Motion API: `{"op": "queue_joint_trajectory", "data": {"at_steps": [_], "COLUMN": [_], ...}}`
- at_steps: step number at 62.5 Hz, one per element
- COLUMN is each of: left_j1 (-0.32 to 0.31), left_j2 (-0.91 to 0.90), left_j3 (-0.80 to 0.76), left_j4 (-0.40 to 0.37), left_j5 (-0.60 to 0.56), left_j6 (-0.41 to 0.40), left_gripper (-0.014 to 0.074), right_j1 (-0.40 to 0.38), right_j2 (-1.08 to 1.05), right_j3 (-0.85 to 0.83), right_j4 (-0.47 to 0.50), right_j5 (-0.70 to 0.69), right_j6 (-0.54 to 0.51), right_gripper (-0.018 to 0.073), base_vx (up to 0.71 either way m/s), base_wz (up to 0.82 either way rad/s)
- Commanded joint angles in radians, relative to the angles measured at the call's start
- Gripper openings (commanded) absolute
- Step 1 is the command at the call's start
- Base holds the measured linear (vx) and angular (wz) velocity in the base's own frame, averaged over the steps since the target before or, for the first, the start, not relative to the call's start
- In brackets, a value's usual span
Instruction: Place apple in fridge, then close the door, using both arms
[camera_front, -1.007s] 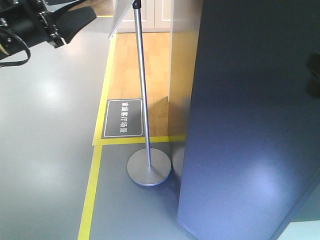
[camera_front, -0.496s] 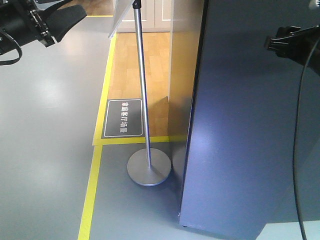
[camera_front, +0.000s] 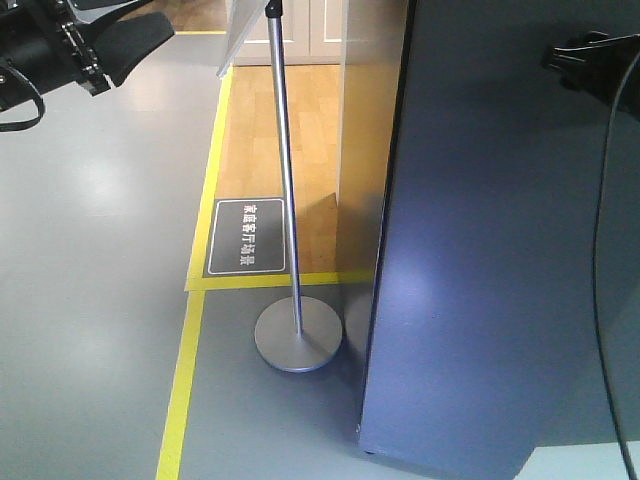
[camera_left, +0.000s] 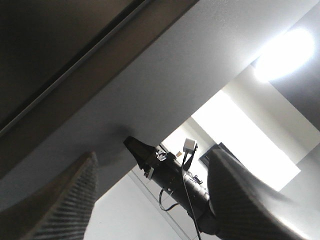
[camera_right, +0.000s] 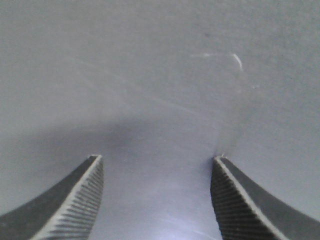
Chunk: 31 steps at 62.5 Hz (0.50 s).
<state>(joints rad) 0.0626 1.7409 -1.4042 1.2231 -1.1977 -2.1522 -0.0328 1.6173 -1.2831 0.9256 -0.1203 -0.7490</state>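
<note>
Door (camera_front: 480, 250) stands upright, long axis vertical (seemingly shut), right gripper (camera_right: 156, 165) jaws spread against it.

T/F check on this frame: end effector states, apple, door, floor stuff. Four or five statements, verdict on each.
1. The right end effector is open with nothing between its fingers. True.
2. The left end effector holds the apple. False: it is open and empty, and no apple shows in any view.
3. The dark grey door fills the right side of the front view, white inside showing. False: only its dark grey outside shows.
4. A metal pole stand rests on a round base on the floor, left of the door. True.
5. The floor sign lies on the grey floor. False: it lies on the wood flooring inside the yellow tape.
</note>
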Motion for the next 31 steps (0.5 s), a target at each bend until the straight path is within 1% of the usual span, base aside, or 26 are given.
{"op": "queue_joint_trajectory", "data": {"at_steps": [1, 12, 31], "left_j1": [0.000, 0.000, 0.000], "left_j2": [-0.056, -0.056, -0.056], "left_j3": [-0.030, -0.030, -0.030], "left_j4": [-0.064, -0.064, -0.063], "left_j5": [-0.097, -0.086, -0.085], "left_j6": [0.000, 0.000, 0.000], "left_gripper": [0.0464, 0.0464, 0.0464], "right_j1": [-0.051, -0.093, -0.142], "right_j2": [-0.015, 0.022, 0.138], "right_j3": [-0.060, -0.136, -0.367], "right_j4": [-0.012, -0.012, -0.024], "right_j5": [-0.010, 0.120, 0.446], "right_j6": [-0.011, -0.012, 0.000], "right_gripper": [0.0469, 0.0469, 0.0469], "base_vx": [0.00, 0.00, 0.00], "base_wz": [0.00, 0.00, 0.00]}}
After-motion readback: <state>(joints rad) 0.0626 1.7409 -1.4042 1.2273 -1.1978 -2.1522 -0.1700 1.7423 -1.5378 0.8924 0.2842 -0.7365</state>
